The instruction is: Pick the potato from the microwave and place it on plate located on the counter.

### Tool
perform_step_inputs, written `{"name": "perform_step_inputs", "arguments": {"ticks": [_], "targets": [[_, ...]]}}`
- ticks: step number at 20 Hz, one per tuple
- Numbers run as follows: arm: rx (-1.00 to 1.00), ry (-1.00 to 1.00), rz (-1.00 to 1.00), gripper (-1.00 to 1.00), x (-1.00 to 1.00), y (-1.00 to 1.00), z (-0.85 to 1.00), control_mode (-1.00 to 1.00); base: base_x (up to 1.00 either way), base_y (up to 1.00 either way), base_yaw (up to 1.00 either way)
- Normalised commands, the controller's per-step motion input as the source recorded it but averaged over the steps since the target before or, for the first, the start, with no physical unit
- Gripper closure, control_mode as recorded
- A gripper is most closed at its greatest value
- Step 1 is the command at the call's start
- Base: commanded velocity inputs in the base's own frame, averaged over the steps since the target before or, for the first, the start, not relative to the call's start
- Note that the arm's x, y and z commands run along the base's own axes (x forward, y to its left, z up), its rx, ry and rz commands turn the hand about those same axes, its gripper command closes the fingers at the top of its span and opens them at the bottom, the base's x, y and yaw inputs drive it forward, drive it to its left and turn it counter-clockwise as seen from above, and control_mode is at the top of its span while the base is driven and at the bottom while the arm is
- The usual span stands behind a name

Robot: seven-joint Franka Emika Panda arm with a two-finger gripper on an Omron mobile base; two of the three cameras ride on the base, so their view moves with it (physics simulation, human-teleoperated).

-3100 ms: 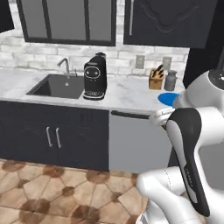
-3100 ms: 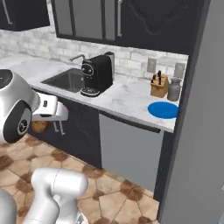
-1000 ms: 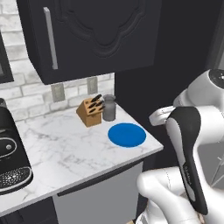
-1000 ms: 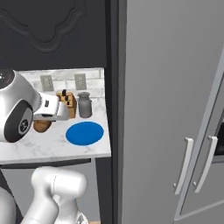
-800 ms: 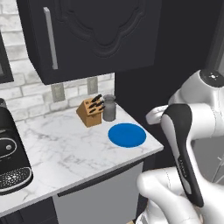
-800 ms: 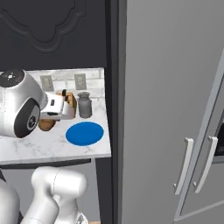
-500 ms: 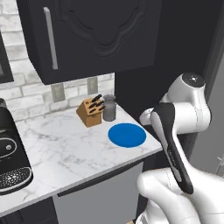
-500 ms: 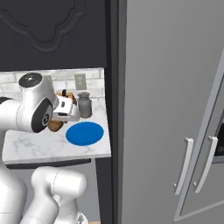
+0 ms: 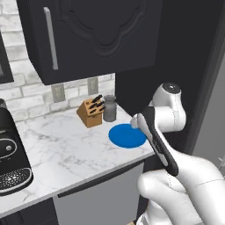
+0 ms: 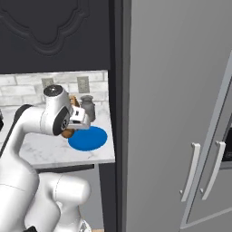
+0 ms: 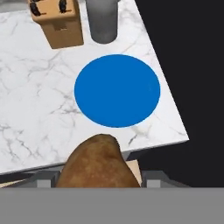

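Gripper (image 10: 69, 132) closed on the potato (image 11: 98, 162), which sits between the fingers at the near edge of the hand view. Blue plate (image 11: 117, 90) lies flat on the marble counter (image 11: 30, 96), just ahead of the hand and below it, near the counter's corner. Past the plate from the hand: a wooden knife block (image 11: 57, 22) and a grey canister (image 11: 102, 19) side by side.
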Motion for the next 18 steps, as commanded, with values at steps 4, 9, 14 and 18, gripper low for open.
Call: {"name": "perform_step_inputs", "arguments": {"ticks": [4,9,14,18], "targets": [[0.00,0.08,0.00,1.00,0.77,0.29,-0.55,-1.00,0.00,0.00,0.00],[0.00,0.08,0.00,1.00,0.74,0.09,-0.54,-1.00,0.00,0.00,0.00],[0.00,0.12,0.00,1.00,0.53,0.12,-0.40,-1.00,0.00,0.00,0.00],[0.00,0.15,0.00,1.00,0.31,0.01,-0.18,-1.00,0.00,0.00,0.00]]}}
